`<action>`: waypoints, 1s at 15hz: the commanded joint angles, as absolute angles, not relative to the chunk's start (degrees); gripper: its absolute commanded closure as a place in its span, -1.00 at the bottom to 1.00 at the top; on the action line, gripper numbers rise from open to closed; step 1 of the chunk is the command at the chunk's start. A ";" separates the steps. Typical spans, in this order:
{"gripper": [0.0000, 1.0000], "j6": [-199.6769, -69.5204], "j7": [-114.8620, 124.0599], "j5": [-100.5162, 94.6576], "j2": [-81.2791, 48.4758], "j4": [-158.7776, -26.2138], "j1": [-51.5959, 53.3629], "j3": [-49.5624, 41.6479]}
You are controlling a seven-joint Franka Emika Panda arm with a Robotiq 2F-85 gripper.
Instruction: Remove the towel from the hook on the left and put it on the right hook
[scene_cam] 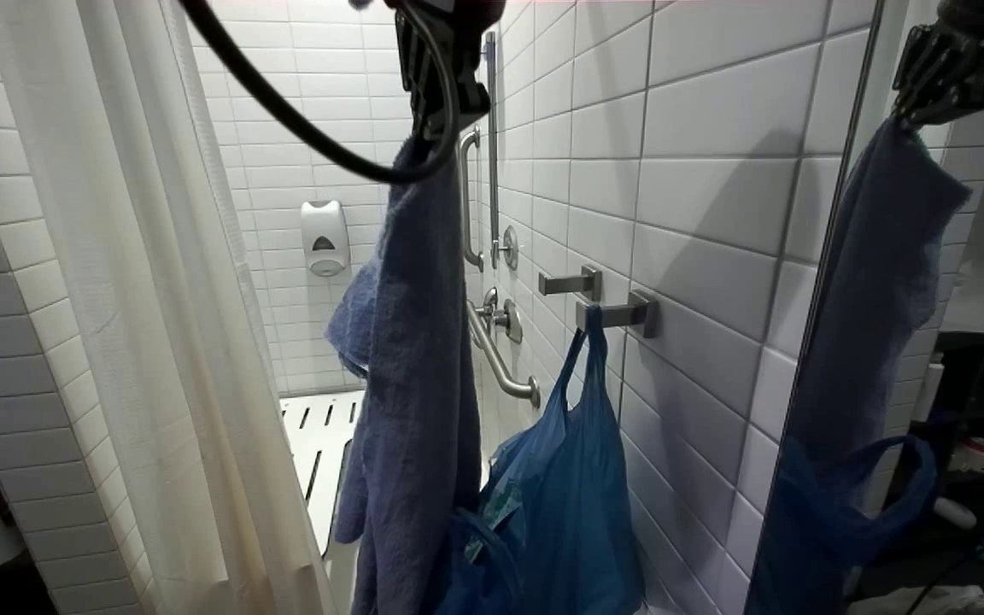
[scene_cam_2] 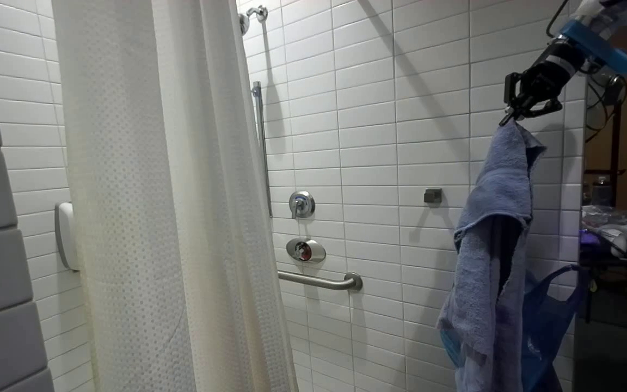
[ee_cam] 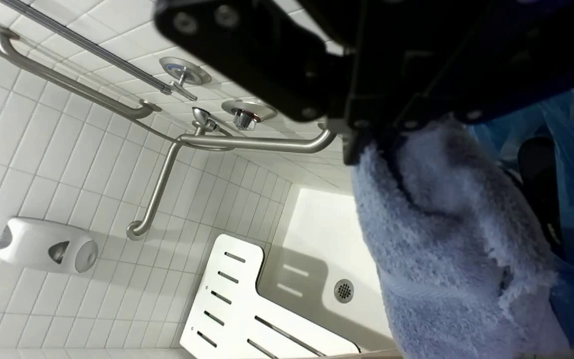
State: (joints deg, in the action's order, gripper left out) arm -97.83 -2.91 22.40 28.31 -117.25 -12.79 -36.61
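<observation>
I've got a cream shower curtain (scene_cam: 142,299), a white dispenser (ee_cam: 40,244) on the tiled wall (ee_cam: 92,164), some steel grab bars (ee_cam: 267,143), a slotted white panel (ee_cam: 244,311) near a round drain (ee_cam: 344,290), plus a blue plastic bag (scene_cam: 573,495) just hanging.

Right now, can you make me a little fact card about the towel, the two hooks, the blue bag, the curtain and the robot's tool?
Towel: soft grey-blue cloth, hanging down from the tool
Tool: closed on the towel's top end
Left hook: no towel on it
Right hook: has a bag handle over it, no towel yet
Blue bag: hanging from the right hook
Curtain: off-white, hanging in folds
Left to do: put the towel on the right hook
</observation>
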 commanded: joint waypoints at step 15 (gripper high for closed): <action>0.98 -100.06 -5.84 25.76 20.74 -115.33 -18.15 -36.58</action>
